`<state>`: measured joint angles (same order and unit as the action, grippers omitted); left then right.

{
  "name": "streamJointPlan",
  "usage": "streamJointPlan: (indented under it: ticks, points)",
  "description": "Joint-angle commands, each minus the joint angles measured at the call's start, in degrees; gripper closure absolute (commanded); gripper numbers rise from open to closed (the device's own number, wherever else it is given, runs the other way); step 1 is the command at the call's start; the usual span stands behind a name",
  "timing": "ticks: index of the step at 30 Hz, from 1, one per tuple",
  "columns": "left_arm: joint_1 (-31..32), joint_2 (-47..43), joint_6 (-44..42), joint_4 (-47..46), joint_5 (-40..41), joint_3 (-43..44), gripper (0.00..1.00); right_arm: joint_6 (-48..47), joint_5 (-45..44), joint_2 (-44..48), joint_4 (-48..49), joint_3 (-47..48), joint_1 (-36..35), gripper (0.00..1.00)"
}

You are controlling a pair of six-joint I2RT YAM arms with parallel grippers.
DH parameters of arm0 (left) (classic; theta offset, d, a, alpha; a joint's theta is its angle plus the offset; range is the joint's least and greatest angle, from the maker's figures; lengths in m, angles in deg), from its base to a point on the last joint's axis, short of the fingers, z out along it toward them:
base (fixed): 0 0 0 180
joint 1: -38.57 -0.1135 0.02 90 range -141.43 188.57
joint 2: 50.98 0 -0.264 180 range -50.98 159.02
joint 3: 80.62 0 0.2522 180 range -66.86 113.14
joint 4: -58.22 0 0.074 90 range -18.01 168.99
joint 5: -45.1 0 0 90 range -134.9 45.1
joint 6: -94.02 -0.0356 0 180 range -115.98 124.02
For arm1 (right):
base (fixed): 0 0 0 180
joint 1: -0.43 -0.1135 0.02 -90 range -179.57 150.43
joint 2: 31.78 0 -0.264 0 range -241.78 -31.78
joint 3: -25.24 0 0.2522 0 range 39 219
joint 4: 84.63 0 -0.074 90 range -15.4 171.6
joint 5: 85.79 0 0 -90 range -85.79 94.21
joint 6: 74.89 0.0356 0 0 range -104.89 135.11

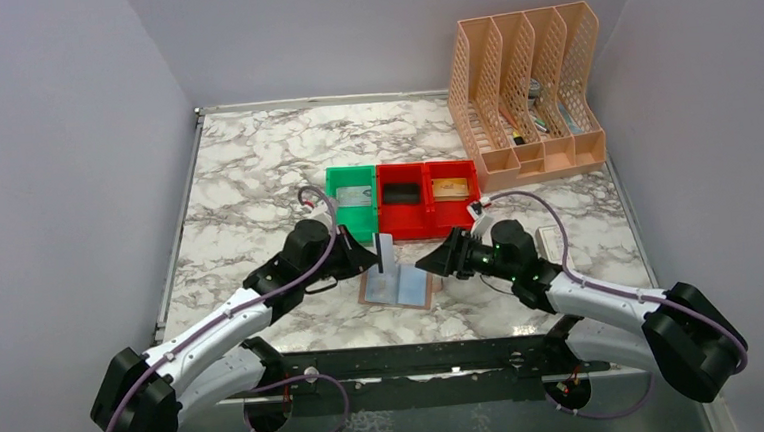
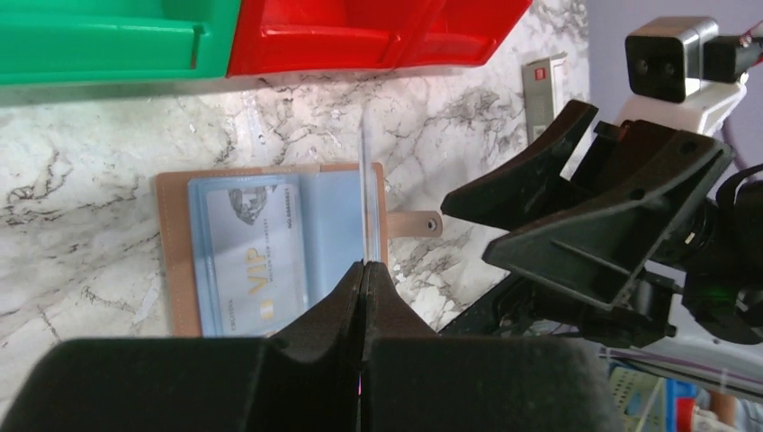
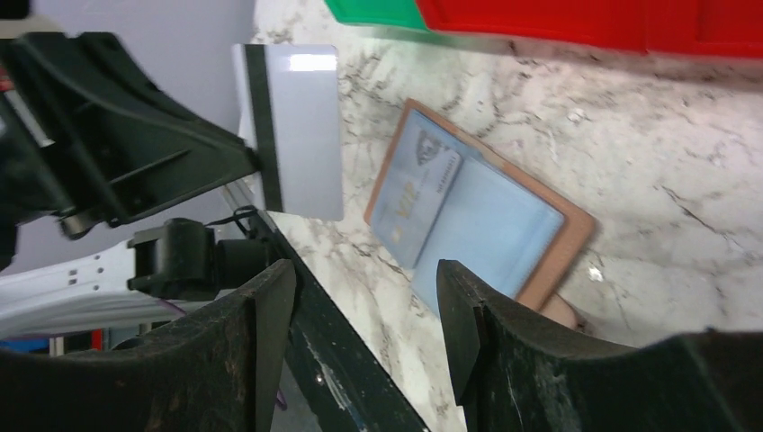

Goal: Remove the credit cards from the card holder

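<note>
The brown card holder point(image 1: 397, 287) lies open on the marble table, its light blue lining up. A silver-grey VIP credit card point(image 2: 256, 261) sits in its left pocket. My left gripper point(image 2: 363, 267) is shut on another silver-grey credit card point(image 3: 297, 130), which stands upright on edge above the holder point(image 2: 171, 261). In the top view this card point(image 1: 384, 250) rises from the left gripper point(image 1: 372, 257). Just right of the holder point(image 3: 562, 243), my right gripper point(image 3: 364, 306) stands open with nothing between its fingers, facing the held card.
Behind the holder stand a green bin point(image 1: 340, 214) and two red bins point(image 1: 429, 223), each with a card in it. A peach file organizer point(image 1: 526, 92) fills the back right. A white box with a red mark point(image 1: 550, 238) lies by the right arm.
</note>
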<state>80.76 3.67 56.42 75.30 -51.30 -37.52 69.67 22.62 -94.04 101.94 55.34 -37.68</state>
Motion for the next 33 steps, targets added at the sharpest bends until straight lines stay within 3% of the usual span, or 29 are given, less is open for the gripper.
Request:
streamJointPlan:
  ticks: [1,13,20,33]
  points:
    - [-4.82,-2.07,1.94,-9.56,-14.34,-3.59,1.00,1.01,2.54,1.36,9.10,-0.33,0.29,0.40]
    - [-6.41,-1.08,3.06,-18.49,-23.37,-5.08,1.00,-1.33,3.76,-2.03,11.56,1.59,0.55,0.43]
    - [-6.42,-1.05,3.58,-20.98,-25.16,-5.38,1.00,-1.93,14.36,-5.90,14.97,4.88,1.90,0.48]
    - [-6.41,-1.79,3.58,-21.54,-26.20,-6.09,1.00,7.92,22.46,-12.96,34.46,2.58,3.22,0.78]
